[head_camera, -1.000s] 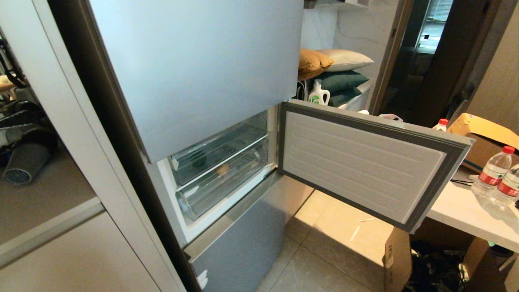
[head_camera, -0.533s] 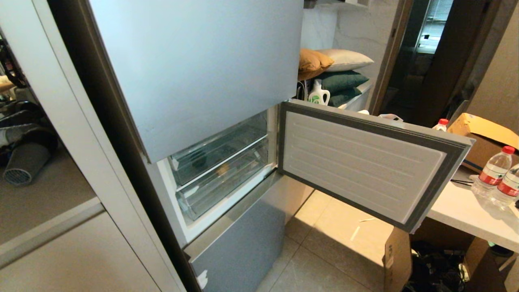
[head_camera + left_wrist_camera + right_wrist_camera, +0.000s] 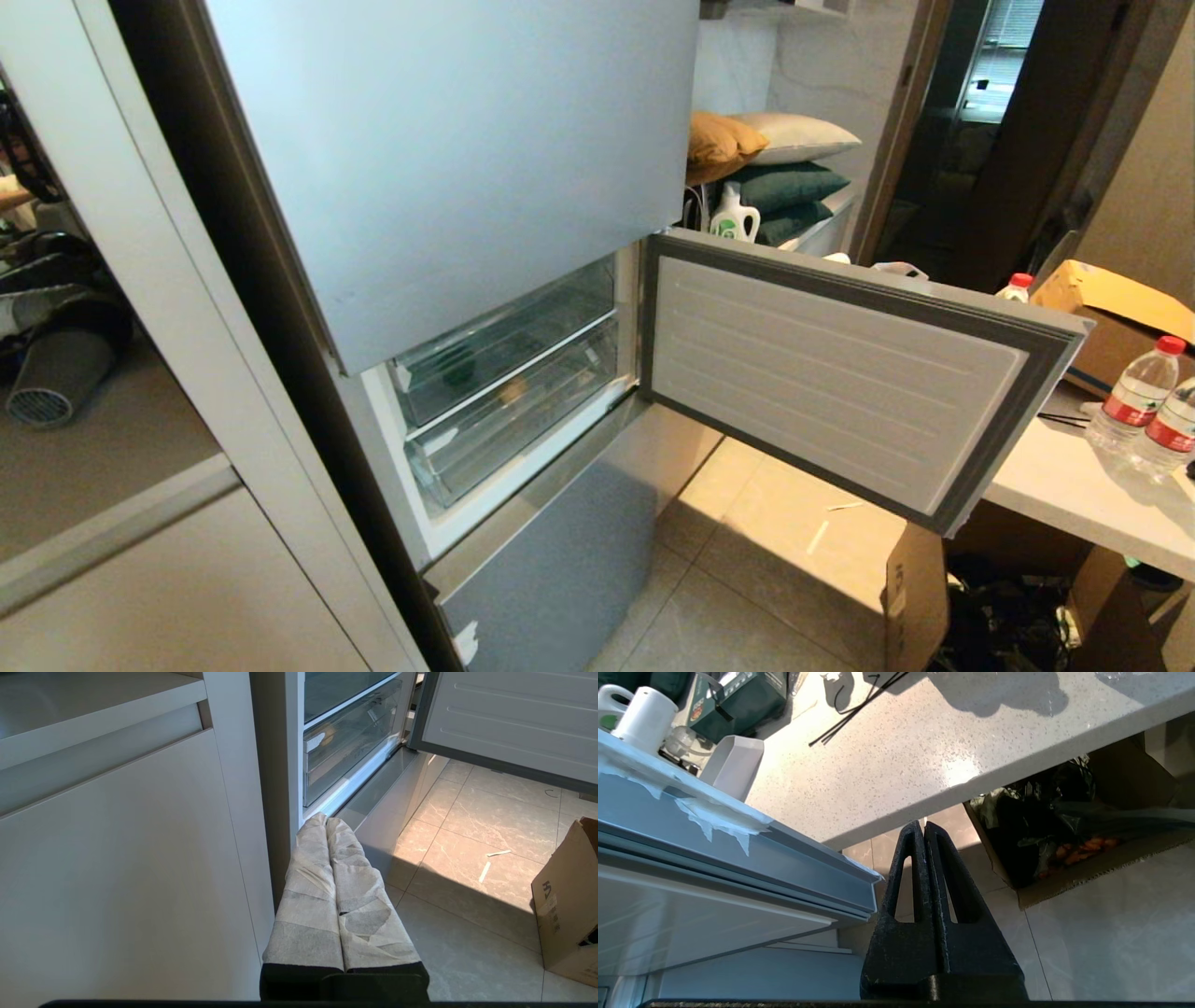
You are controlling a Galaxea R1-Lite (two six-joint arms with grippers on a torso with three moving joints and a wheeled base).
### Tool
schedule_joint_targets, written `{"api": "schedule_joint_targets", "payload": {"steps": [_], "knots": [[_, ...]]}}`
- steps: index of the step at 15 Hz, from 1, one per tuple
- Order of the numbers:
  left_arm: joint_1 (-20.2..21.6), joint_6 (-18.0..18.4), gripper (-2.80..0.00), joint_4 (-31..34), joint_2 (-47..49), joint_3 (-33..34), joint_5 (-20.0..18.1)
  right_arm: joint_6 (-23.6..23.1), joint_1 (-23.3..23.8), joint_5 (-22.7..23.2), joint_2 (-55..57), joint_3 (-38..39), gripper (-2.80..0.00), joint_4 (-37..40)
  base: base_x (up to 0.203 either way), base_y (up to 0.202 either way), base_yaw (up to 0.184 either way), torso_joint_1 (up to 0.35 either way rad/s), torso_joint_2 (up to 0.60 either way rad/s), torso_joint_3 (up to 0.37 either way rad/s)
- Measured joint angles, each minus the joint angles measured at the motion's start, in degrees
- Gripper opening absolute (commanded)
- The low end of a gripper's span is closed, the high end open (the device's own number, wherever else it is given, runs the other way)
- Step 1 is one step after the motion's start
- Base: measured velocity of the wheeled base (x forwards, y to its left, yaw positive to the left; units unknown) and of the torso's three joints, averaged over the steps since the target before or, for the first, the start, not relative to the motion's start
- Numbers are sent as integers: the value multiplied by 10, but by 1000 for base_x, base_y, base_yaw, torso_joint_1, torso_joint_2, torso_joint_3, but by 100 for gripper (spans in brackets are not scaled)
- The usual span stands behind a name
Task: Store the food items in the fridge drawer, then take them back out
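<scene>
The fridge drawer's silver-blue front point(image 3: 831, 373) stands swung open to the right, white inner side showing. White tape scraps point(image 3: 714, 821) cling to its free edge. Behind it sit two clear bins point(image 3: 509, 373). A dim green shape point(image 3: 457, 373) shows through the upper bin and a golden-brown lump point(image 3: 509, 392) through the lower; I cannot tell more of the food items. My right gripper point(image 3: 923, 825) is shut and empty, just off the open front's free corner, below the counter edge. My left gripper point(image 3: 325, 820), fingers wrapped in pale tape, is shut and empty, low beside the fridge's left side.
A white counter point(image 3: 1074, 485) on the right carries water bottles point(image 3: 1134, 392) and a cardboard box point(image 3: 1111, 308). Another cardboard box point(image 3: 920, 597) stands on the tiled floor under it. White cabinets point(image 3: 187, 579) flank the fridge on the left. Cushions point(image 3: 775, 168) lie behind.
</scene>
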State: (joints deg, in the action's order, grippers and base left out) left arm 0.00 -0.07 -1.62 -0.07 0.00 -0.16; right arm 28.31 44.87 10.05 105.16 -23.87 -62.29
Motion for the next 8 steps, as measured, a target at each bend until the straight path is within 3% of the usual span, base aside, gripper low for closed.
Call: {"api": "schedule_joint_targets", "payload": {"steps": [8], "knots": [[0,0,-280,0,0,0,0,-1,2,0,0,-13,-280,1,0,0,0,0,0,0]]}}
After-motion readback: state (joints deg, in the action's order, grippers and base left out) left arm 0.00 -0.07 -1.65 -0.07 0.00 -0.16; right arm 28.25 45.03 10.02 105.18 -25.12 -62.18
